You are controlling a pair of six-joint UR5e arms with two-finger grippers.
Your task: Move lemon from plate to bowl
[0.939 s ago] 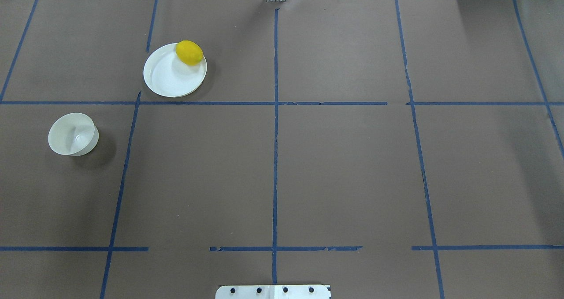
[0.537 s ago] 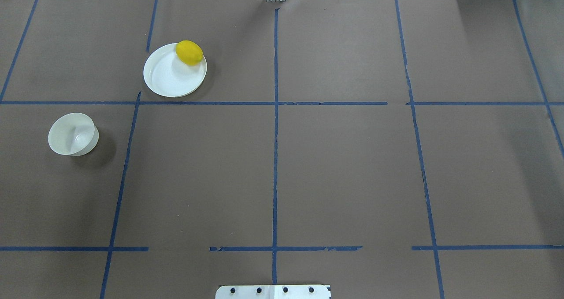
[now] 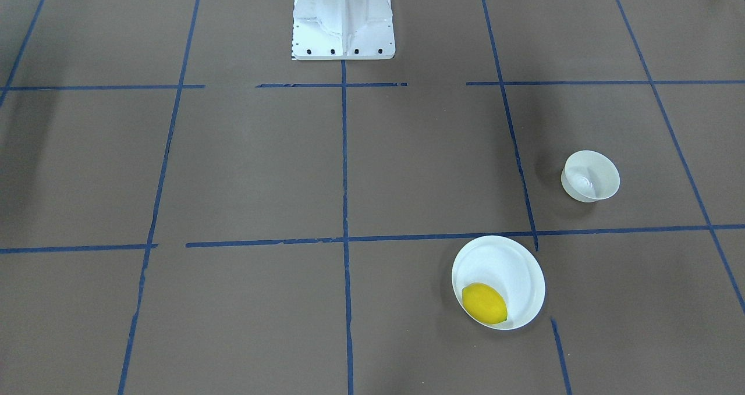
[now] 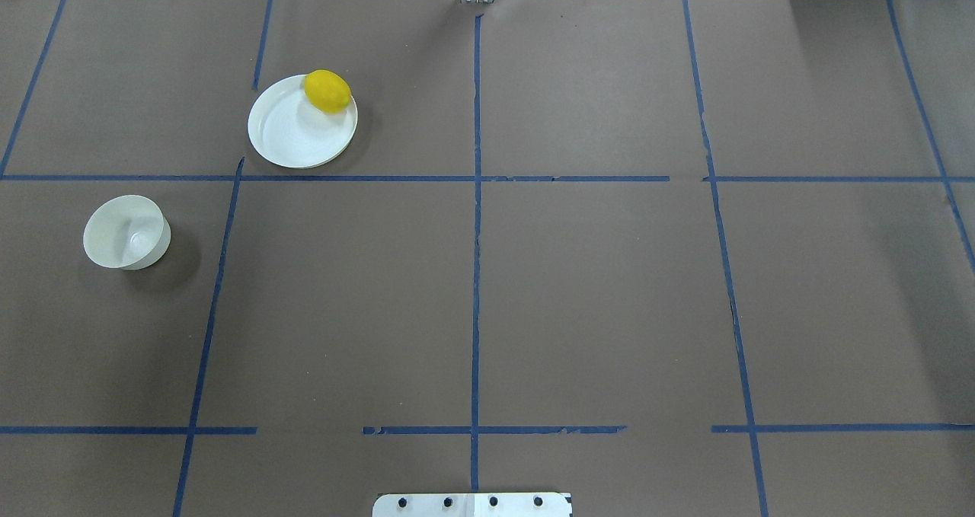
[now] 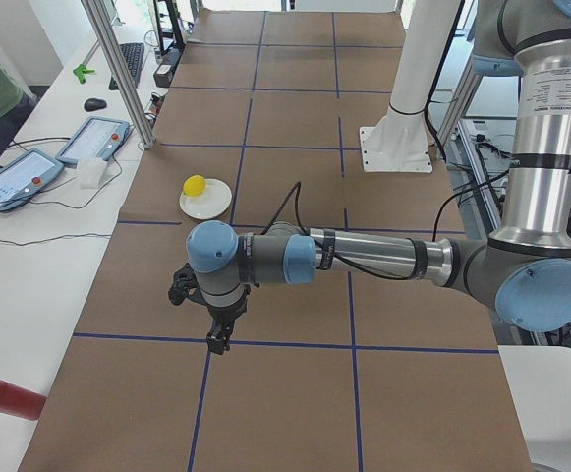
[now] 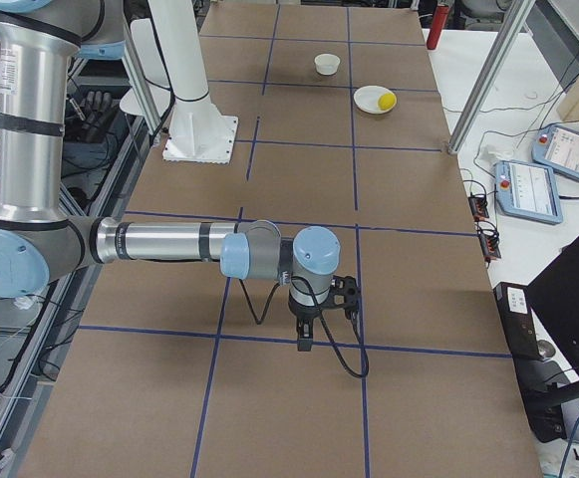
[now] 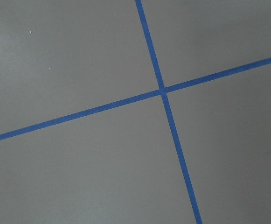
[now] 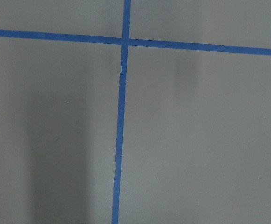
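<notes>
While blue tape (image 4: 476, 273) grids the brown table (image 4: 609, 311), we find the upper-left lemon (image 4: 327, 91) unmoved, and cannot tell how open the left gripper (image 5: 217, 339) or right gripper (image 6: 304, 341) is.

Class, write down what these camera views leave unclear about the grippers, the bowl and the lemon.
- Left gripper: shows only in the exterior left view, small and dark; open or shut unclear.
- Right gripper: likewise, exterior right view only.
- Bowl: missing from the exterior left view, probably behind the left arm.
- Lemon: hides part of the plate beneath it in every view that shows it.
</notes>
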